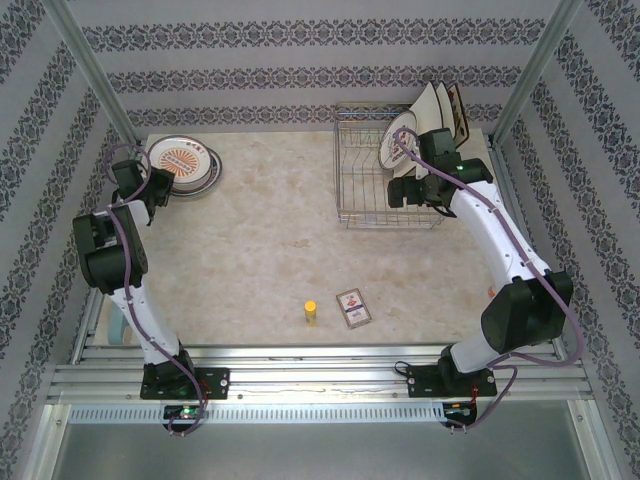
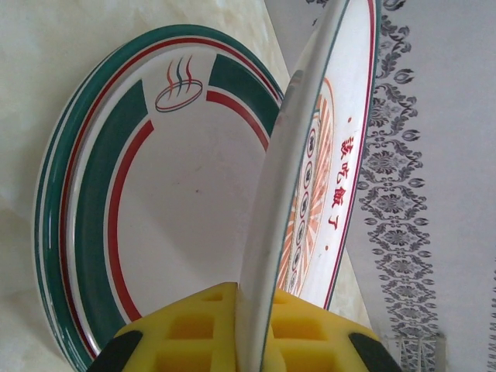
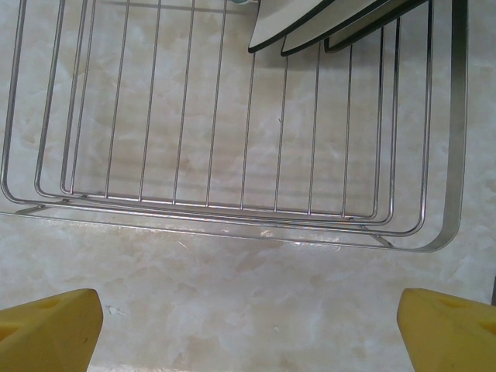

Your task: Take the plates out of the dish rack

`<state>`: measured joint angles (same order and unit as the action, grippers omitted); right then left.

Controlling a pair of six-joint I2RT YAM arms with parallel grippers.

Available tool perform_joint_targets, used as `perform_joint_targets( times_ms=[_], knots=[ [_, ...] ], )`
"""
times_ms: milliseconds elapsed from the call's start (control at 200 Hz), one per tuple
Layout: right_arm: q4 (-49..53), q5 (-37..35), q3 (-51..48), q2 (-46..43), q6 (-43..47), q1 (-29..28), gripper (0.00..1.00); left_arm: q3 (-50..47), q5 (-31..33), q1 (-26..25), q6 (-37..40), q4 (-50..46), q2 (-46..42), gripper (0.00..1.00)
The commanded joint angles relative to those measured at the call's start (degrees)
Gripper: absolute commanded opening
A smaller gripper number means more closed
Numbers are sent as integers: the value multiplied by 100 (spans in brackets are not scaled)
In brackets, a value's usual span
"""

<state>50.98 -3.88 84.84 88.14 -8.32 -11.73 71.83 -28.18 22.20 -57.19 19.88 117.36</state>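
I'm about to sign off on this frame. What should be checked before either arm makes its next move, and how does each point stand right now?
1. Grip: the left gripper clamps the held plate by its rim: ok.
2. Drop spot: the held plate is in front of the stack of plates: ok.
3. Plate level for release: not ok, it is steeply tilted.
4. Gap between held plate and stack: cannot tell.
5. The right gripper is free, fingers wide apart: ok.
6. The dish rack emptied: not ok, square plates stand in it.
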Motion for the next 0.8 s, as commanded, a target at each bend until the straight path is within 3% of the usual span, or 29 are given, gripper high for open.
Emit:
perform_joint_targets(
  times_ms=[0, 275, 390, 665, 799],
  knots=[
    [26, -113, -2, 46, 120, 40, 98, 242, 52, -48, 181, -47, 136, 0],
    [14, -145, 42, 65, 167, 45, 98, 406, 201, -136, 420, -419, 261, 0],
    [8, -145, 50, 54, 179, 48, 98, 505, 249, -158, 620, -694, 244, 8],
    [21, -81, 112, 23, 216, 49, 98, 701, 599, -241, 1510, -1625, -71, 42],
    [36, -52, 130, -23, 235, 52, 98, 879, 778, -298, 2013, -2151, -242, 52]
  ],
)
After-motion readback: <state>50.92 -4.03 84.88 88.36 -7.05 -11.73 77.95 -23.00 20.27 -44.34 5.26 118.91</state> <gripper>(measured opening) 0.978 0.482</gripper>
